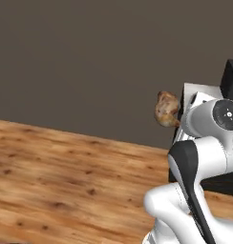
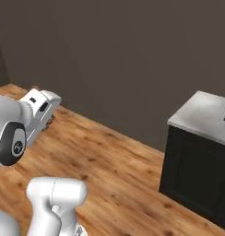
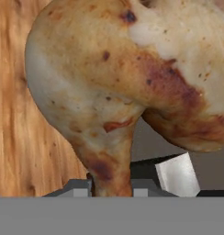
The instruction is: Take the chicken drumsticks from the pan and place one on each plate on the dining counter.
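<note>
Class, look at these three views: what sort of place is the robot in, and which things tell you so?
Probably a kitchen or dining area: a marbled grey counter on a dark base, a wooden plank floor, and a roasted chicken drumstick held in the gripper.

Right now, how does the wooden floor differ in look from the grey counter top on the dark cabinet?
The wooden floor is warm brown with plank lines and dark knots; the counter top is pale grey and plain. The floor lies low and spreads wide across the room; the counter top sits raised on a dark cabinet and is a small slab. Both are flat and level.
</note>
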You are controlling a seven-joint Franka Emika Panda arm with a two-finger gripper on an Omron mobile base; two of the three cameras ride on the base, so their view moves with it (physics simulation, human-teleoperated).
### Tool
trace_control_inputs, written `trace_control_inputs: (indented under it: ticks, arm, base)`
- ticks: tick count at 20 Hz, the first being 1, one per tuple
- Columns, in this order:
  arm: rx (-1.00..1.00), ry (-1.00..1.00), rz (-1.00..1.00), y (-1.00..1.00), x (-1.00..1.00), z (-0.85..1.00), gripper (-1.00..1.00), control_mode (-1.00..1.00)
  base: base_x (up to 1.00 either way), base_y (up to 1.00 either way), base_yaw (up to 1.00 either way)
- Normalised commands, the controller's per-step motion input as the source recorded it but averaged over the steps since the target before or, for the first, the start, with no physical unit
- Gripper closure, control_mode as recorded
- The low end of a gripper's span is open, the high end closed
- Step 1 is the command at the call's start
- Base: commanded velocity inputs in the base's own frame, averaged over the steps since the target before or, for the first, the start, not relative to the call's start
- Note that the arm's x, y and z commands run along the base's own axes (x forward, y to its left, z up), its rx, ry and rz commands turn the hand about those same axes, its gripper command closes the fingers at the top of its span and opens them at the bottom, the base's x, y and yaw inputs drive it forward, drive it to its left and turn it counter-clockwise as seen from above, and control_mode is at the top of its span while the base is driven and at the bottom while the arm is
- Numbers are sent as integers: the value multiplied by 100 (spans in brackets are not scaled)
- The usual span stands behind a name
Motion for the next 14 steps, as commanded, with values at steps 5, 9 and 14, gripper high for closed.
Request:
trace_control_inputs:
  ticks: [5, 9, 14]
  arm:
    - [0, 0, 0, 0, 0, 0, 100, 100]
    - [0, 0, 0, 0, 0, 0, 100, 100]
    - [0, 0, 0, 0, 0, 0, 100, 100]
  base:
    - [10, 100, 57]
    - [3, 100, 57]
    - [0, 99, 55]
